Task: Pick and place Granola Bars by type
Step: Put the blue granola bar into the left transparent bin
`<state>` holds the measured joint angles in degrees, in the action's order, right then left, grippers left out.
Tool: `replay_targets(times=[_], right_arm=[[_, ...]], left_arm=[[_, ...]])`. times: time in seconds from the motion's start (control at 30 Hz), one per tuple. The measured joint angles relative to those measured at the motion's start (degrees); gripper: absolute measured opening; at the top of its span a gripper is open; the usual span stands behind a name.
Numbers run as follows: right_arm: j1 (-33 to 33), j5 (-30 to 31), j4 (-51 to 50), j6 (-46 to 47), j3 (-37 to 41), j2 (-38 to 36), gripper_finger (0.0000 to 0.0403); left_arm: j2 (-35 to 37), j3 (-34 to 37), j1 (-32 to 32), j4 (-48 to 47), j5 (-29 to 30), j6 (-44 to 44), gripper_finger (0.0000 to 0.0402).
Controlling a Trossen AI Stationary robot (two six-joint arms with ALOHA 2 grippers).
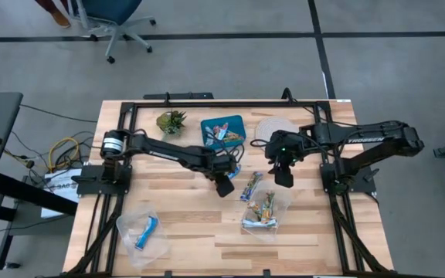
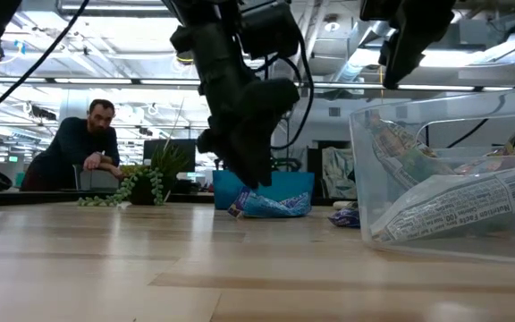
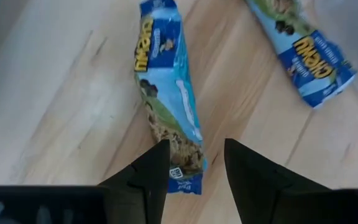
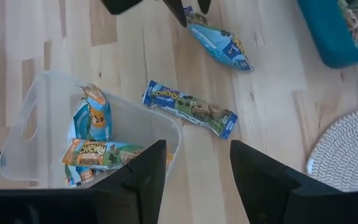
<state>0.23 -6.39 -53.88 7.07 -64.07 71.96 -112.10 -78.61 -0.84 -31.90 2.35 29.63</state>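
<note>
My left gripper [image 3: 196,168] is open and low over the table's middle [image 1: 224,185]. Its fingers stand on either side of one end of a blue-white granola bar [image 3: 166,93] that lies flat on the wood. A second blue-white bar [image 3: 303,56] lies beside it [image 4: 190,109]. My right gripper [image 4: 197,168] is open and empty, and hovers above the table [image 1: 283,176] near a clear container [image 4: 23,124]. That container holds several orange and blue bars [image 4: 101,152]. My left gripper comes slanting down from above at the bar's nearer end [image 3: 188,163], one finger [image 3: 151,174] on each side of it and the bar running lengthwise away from the fingers. I cannot tell whether the fingers touch the wrapper. The bar lies flat on the table.
A blue tray [image 1: 234,122] with more bars sits toward the far edge, between a small green plant [image 1: 171,121] and a round woven mat [image 1: 275,127]. A second clear container [image 1: 130,224] near the left front holds one blue bar [image 1: 147,234]. A person [image 2: 83,148] leans beyond the table.
</note>
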Motion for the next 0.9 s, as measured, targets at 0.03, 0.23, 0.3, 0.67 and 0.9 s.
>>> replay_targets(times=[0.03, 0.23, 0.3, 0.67, 0.9], right_arm=[[0.00, 0.06, 0.17, 0.00, 0.00, 0.00, 0.0168], [0.00, 0.13, 0.85, 0.00, 0.00, 0.00, 0.0167], [0.00, 0.11, 1.29, -0.03, 0.01, 0.00, 0.0165], [0.00, -0.18, 3.54, -1.05, 0.02, 0.00, 0.0162], [0.00, -1.22, 3.71, -1.11, 0.02, 0.02, 0.0153]], left_arm=[[-0.42, 0.00, -0.02, -0.06, -0.04, 0.00, 0.0144], [-1.20, -0.03, 0.02, 0.05, -0.04, -0.82, 0.0144], [-1.60, 0.00, 0.01, -0.33, -0.04, -1.49, 0.0144], [-4.41, -0.13, -0.24, -1.65, 2.41, -1.60, 0.0139], [-4.18, -0.81, -0.07, -3.03, 1.07, -1.62, 0.0042]])
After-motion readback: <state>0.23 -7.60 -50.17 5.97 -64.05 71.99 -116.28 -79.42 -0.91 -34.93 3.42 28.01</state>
